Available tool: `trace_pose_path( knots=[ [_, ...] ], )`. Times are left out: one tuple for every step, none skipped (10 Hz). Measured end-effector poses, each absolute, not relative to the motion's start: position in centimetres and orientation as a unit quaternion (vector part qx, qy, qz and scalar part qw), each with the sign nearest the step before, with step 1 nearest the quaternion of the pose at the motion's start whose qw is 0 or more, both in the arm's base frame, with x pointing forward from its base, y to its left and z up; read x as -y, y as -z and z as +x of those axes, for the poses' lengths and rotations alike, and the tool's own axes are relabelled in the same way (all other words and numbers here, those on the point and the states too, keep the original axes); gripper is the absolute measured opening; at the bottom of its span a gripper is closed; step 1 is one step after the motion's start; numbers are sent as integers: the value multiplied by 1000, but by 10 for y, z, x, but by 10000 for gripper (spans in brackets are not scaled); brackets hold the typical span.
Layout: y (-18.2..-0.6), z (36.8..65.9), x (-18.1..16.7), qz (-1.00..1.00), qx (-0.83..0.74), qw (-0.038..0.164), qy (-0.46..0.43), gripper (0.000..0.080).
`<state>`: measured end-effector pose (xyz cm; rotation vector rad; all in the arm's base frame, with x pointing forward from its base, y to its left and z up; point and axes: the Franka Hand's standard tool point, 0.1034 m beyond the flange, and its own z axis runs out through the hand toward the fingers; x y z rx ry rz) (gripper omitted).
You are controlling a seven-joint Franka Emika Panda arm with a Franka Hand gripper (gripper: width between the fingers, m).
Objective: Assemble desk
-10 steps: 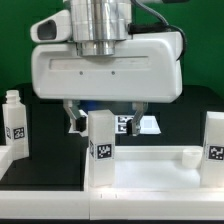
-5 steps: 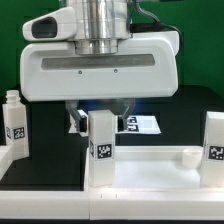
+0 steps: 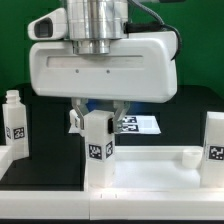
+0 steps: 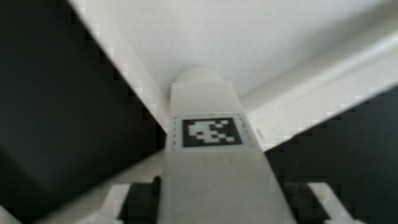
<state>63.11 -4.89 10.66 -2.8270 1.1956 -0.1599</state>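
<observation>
Desk top (image 3: 150, 172) lies flat, rim up, on the black table (image 3: 50, 165), directly below the claw (image 3: 98, 118). One leg (image 3: 97, 150) stands upright on it straight under the claw, tag facing the exterior camera, its upper end between the two fingers. Its foot is hidden behind the near rim, but the socket it sits in can partly be seen in the wrist view. Judgement: the leg is kept vertical so it can be seated or twisted home, and the claw comes from straight above so that wrist axis and leg axis line up. Claw state: the jaws stand one on each side of the leg's upper end, set to roughly the leg's width. The wrist view shows thin dark strips between leg and fingers but is blurred, so I cannot tell whether the pads press on the leg or stand just off it. Surroundings: a second leg (image 3: 214, 140) stands upright well to the claw's side, toward the exterior view's right, at the desk top's end. A round socket (image 3: 188, 155) lies between it and the claw, nearer that leg. A third leg (image 3: 14, 122) stands upright well apart on the claw's other side, off the desk top. The marker board (image 3: 142, 125) lies flat behind the claw. Nothing crowds the fingers.
</observation>
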Motion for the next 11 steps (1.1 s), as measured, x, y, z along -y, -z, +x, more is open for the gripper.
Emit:
trace_pose_path(
  knots=[
    [-106, 633, 50, -874, -484, 36, 34, 284],
    [-106, 635, 52, -853, -519, 39, 24, 284],
    [-106, 634, 50, -837, -546, 40, 22, 285],
    [-106, 634, 50, -822, -567, 40, 21, 285],
    [-106, 634, 50, -806, -590, 41, 19, 285],
    [-106, 633, 50, -776, -629, 43, 15, 285],
    [-106, 632, 49, -727, -685, 47, 3, 285],
    [-106, 634, 46, -640, -766, 57, -4, 285],
    [-105, 636, 44, -561, -825, 69, -9, 285],
    [-105, 637, 45, -520, -851, 77, -16, 285],
    [-105, 638, 45, -500, -862, 77, -17, 285]
  ],
)
